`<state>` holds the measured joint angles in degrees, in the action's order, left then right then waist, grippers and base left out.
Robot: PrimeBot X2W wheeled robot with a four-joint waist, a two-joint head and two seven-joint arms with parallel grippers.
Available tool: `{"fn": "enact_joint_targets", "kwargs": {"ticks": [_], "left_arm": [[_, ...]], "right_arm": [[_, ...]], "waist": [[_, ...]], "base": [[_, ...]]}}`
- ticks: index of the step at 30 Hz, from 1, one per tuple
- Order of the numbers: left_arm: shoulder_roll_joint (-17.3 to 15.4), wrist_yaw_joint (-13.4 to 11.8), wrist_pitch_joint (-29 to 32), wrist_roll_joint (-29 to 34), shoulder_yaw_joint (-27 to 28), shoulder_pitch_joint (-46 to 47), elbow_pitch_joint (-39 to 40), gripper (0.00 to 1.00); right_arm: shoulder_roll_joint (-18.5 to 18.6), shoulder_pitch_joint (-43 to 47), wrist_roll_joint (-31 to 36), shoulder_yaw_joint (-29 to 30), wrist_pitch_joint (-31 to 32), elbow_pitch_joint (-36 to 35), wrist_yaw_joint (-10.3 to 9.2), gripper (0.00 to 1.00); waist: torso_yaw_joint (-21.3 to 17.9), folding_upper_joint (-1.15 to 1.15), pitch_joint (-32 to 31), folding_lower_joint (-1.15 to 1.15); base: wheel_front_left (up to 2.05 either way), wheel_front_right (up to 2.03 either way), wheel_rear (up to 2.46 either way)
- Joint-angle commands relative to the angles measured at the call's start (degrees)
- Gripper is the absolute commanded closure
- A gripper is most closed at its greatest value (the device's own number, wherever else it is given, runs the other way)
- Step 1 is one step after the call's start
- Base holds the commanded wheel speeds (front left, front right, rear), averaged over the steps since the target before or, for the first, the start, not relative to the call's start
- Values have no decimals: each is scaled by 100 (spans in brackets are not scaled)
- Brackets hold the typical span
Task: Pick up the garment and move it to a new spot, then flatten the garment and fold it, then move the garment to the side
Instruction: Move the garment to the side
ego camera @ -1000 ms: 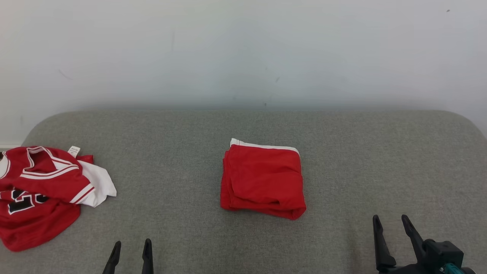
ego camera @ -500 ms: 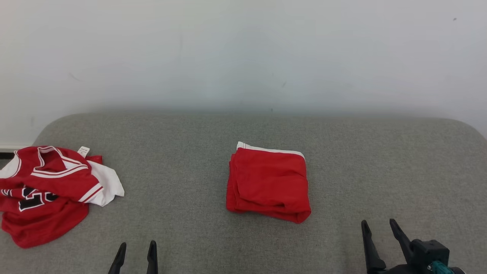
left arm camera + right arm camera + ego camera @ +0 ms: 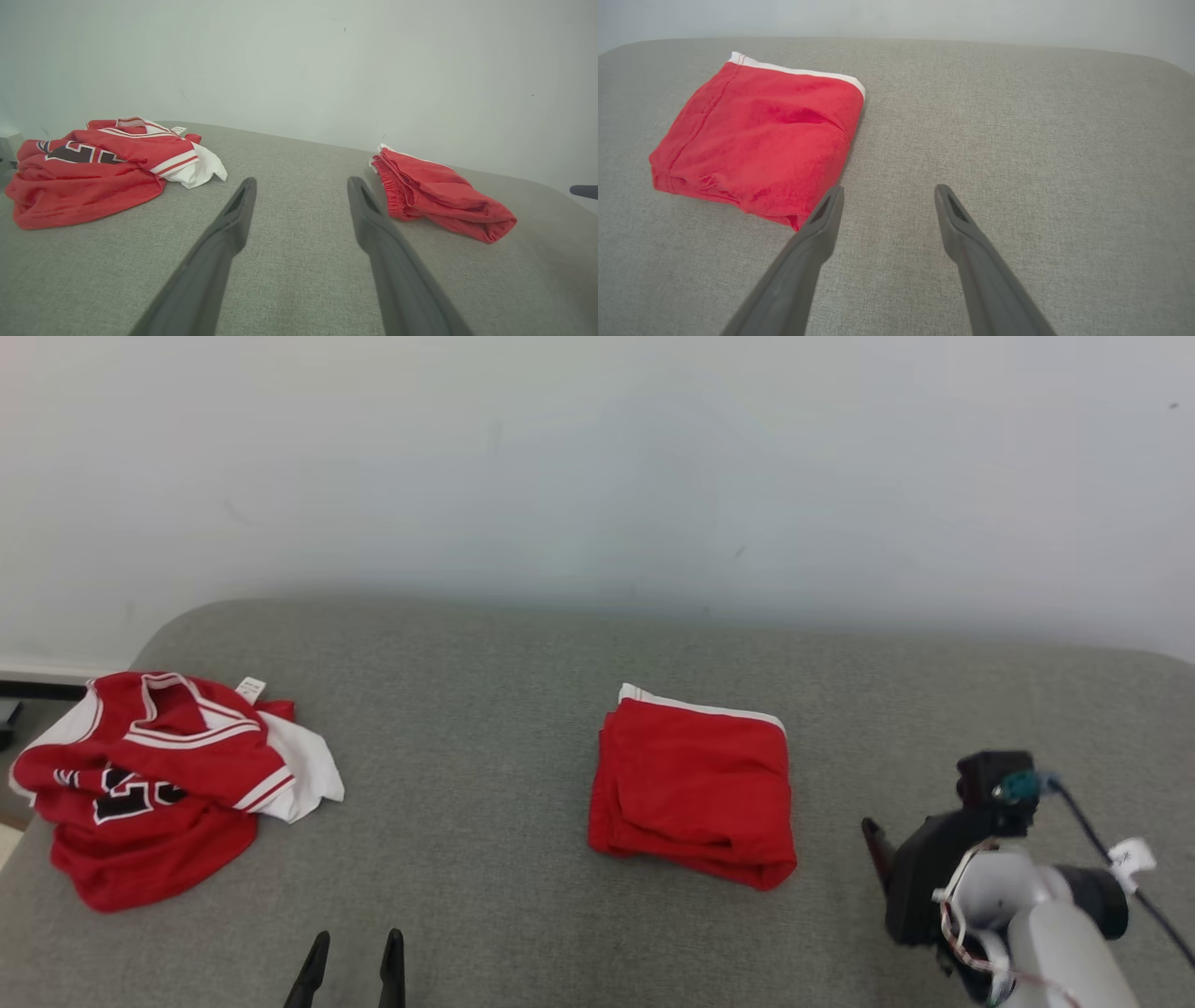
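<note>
- Right gripper (image 3: 888,189): jaws spread wide with nothing between them. It hangs low over bare cushion (image 3: 1017,116), one fingertip just beside the near corner of the shorts (image 3: 756,135). It does not touch the cloth.
- Left gripper (image 3: 302,181): likewise released and empty, low over the cushion between jersey (image 3: 93,168) and shorts, well apart from both.
- Shorts: red, folded into a squarish pad with a white band along the far edge, lying mid-cushion.
- Handling, as judged: light, limp cloth. The layers would likely slip and fall open if raised by a single corner.
- Hold, as judged: pinch every layer at the rolled near edge, or take two opposite sides together.
- Jersey: crumpled heap at the cushion's left end.
</note>
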<state>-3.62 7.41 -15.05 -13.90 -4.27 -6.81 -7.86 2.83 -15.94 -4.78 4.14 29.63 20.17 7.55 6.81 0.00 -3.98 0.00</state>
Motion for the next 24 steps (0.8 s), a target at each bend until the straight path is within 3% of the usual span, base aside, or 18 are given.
{"fn": "enact_joint_targets", "kwargs": {"ticks": [1,6,12,19,24], "left_arm": [[-20,9,-22,-22,-18,-11,14,0],[-33,9,-22,-42,-123,-5,-32,0],[-12,9,-22,-91,-276,79,-68,0],[20,9,-22,-133,-397,147,-77,0],[38,9,-22,-162,-464,253,-68,0]], "right_arm": [[10,-105,-25,75,72,75,-14,0],[0,-939,-305,717,509,1122,-14,0],[4,-1899,-270,1292,135,2836,-14,0],[14,-2753,357,1841,-600,4575,-14,0],[12,-2937,1335,2662,-837,4881,-14,0]], "waist": [[116,0,51,0],[413,0,134,0],[775,0,215,0],[1026,0,392,0],[1157,0,552,0]], "base": [[0,0,0],[0,0,0],[0,0,0],[0,0,0],[0,0,0]]}}
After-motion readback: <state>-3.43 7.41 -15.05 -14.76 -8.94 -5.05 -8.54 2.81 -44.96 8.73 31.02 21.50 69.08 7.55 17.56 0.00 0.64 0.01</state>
